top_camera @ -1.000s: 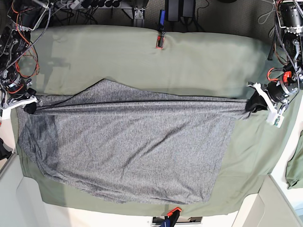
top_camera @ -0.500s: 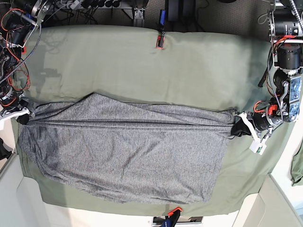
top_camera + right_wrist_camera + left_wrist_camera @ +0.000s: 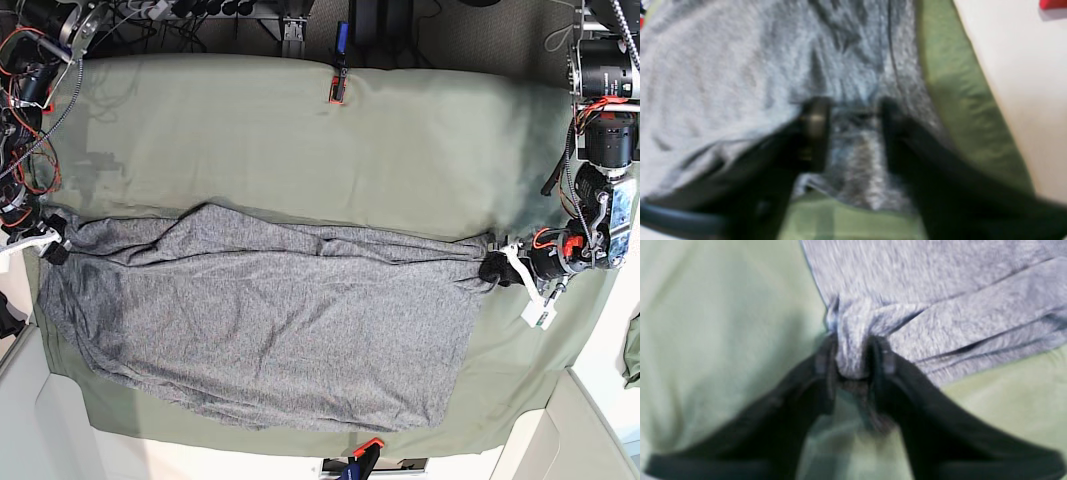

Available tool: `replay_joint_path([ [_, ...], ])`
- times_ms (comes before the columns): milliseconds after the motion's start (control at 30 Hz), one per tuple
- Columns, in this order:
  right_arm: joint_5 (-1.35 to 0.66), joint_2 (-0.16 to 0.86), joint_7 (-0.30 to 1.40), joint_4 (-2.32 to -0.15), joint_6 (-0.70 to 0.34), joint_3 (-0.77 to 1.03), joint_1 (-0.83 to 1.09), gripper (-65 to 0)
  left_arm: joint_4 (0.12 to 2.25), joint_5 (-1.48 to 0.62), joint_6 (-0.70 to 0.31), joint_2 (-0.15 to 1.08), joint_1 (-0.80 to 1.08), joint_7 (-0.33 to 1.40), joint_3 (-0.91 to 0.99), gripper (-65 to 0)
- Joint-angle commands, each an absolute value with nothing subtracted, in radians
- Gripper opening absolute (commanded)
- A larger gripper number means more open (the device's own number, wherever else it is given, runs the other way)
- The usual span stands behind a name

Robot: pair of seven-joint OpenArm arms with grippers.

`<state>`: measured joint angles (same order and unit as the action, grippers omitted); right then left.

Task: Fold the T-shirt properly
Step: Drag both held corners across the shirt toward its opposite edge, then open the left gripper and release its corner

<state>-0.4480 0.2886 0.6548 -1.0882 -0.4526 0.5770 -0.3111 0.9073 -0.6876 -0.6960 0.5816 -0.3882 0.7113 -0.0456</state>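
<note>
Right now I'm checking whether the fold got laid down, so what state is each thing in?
T-shirt: folded over, lying on the cloth, top edge bunched.
Left gripper: fingers parted, a bunch of fabric between them.
Right gripper: fingers apart over the fabric.
Table cloth: spread flat, clamped.

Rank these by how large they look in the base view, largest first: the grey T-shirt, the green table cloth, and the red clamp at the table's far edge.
1. Table cloth: covers nearly the whole table.
2. T-shirt: spread across the cloth's near half.
3. Red clamp: far the smallest.
</note>
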Motion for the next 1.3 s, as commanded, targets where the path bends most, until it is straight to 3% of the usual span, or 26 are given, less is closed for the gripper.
replay_joint_path([
  [0, -0.484, 0.308, 0.650, -1.104, -0.460, 0.580, -0.335, -32.0, 0.922, -0.749, -0.698, 0.605, -0.415, 0.709, -0.036, -41.5],
  [200, -0.591, 0.307, 0.751, -1.214, -0.501, 0.580, -0.287, -32.0, 1.002, -0.905, -0.698, 0.645, -0.377, 0.802, 0.067, -41.5],
  [500, -0.584, 0.307, 0.752, -1.433, -0.475, 0.624, -0.095, -32.0, 1.124, -1.033, -0.698, 0.662, -0.187, 0.880, 0.209, -41.5],
  [700, -0.552, 0.295, 0.694, -1.426, -0.446, 0.660, -0.036, -32.0, 1.162, -1.045, -0.698, 0.643, -0.080, 0.864, 0.213, -41.5],
  [1267, -0.462, 0.268, 0.641, -1.354, -0.336, 0.613, -0.096, -32.0, 1.162, -0.988, -0.698, 0.563, -0.080, 0.849, 0.223, -41.5],
])
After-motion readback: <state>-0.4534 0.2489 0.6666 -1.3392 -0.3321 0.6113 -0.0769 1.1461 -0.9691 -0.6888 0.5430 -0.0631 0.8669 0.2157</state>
